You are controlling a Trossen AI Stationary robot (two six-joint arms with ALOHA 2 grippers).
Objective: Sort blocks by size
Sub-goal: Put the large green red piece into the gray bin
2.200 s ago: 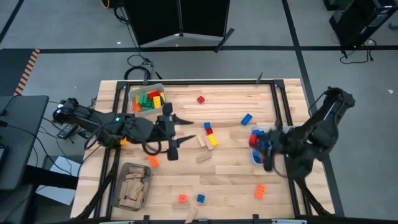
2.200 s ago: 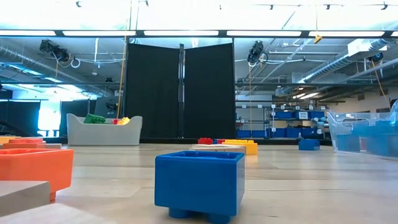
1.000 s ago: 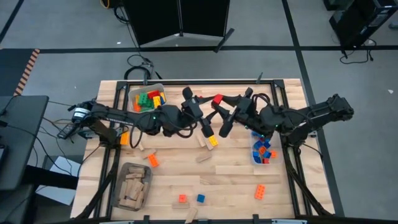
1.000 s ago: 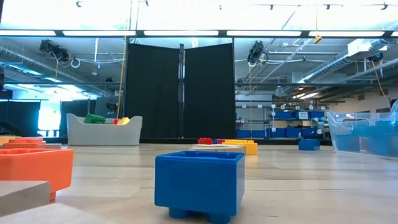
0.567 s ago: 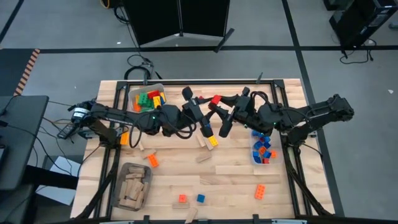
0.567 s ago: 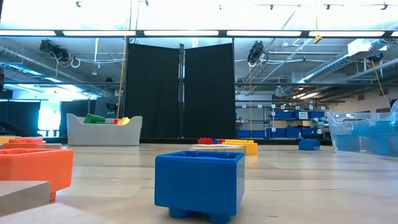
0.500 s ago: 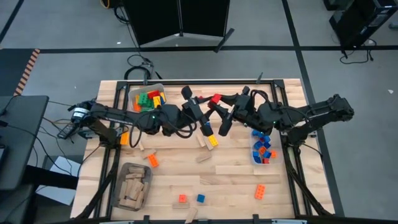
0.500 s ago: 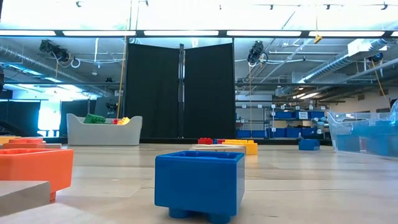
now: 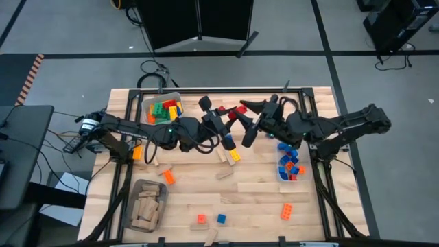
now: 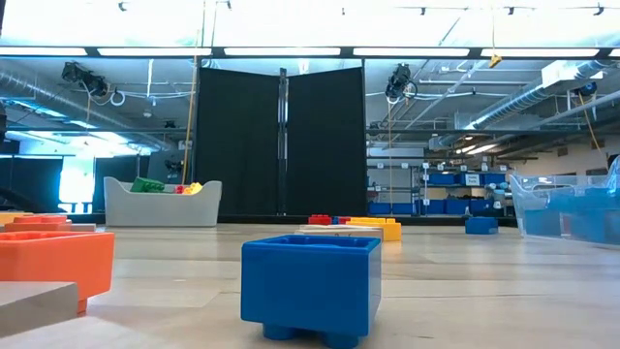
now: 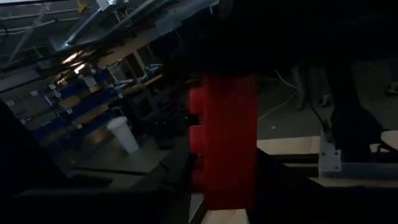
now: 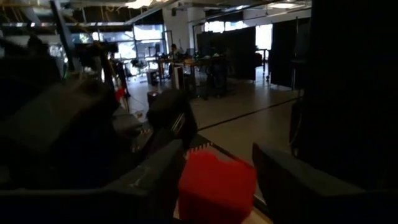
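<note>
The red brick [image 9: 231,113] hangs in the air over the back middle of the table [image 9: 260,192], between the two grippers. The wood under it is bare, with loose blocks [image 9: 232,155] lying nearer the front. The left gripper [image 9: 218,114] pinches the red brick tight. The right gripper [image 9: 245,110] has its fingers spread on either side of the brick's end, and I cannot tell if they touch it. Dark arms hide parts of the brick. The grey bin [image 9: 162,110] sits at the back left, the clear bin [image 9: 288,167] at the right edge.
</note>
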